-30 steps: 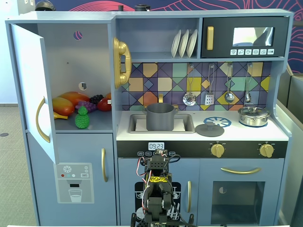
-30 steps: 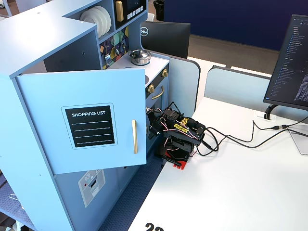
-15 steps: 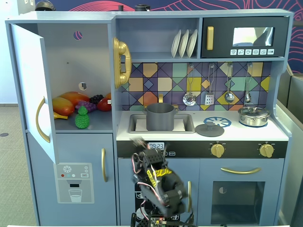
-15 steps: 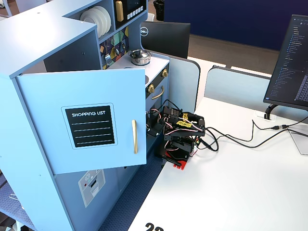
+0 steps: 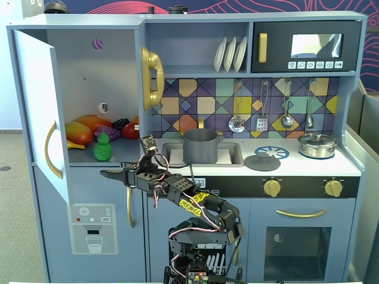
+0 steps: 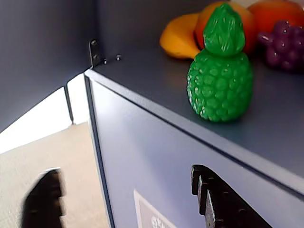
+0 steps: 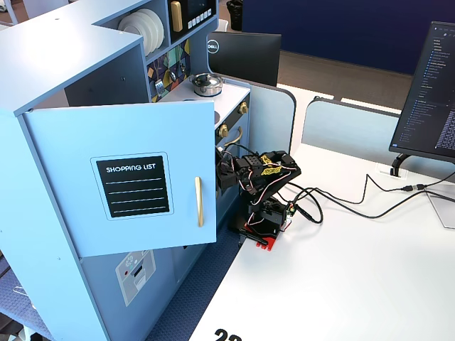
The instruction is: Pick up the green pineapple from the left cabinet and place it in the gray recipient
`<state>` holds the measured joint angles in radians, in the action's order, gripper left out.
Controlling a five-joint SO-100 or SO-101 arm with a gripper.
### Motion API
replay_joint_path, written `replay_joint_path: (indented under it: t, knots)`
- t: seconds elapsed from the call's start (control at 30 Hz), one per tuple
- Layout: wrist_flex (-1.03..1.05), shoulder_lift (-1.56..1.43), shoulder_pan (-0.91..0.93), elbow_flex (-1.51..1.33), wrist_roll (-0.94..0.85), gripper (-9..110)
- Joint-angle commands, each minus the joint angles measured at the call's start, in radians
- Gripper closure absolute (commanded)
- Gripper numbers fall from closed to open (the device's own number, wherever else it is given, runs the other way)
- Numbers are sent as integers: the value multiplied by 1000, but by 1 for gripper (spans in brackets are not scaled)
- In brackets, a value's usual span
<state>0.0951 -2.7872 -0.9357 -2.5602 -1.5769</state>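
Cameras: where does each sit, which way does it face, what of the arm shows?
A fixed view: front of the toy kitchen, facing it; whole arm, open gripper below the green pineapple in the left cabinet.
Wrist view: on the gripper, looking slightly down at the shelf edge; both fingers along the bottom.
Another fixed view: off to the side, above, facing the open door; arm body only.
Shared: the pineapple shows in the front and wrist views.

Front, side — close wrist view

Arm folded low, reaching left in a fixed view, claw [image 5: 112, 174] open.
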Motion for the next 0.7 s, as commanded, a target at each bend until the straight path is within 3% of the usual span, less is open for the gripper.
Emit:
replay_joint_path:
  t: [0.0,0.37,0.67]
  knots:
    - [-84,58,23,98,-8,63]
    - [-336,295,120,150,83,58]
    - [-403,425,130,209,77,57]
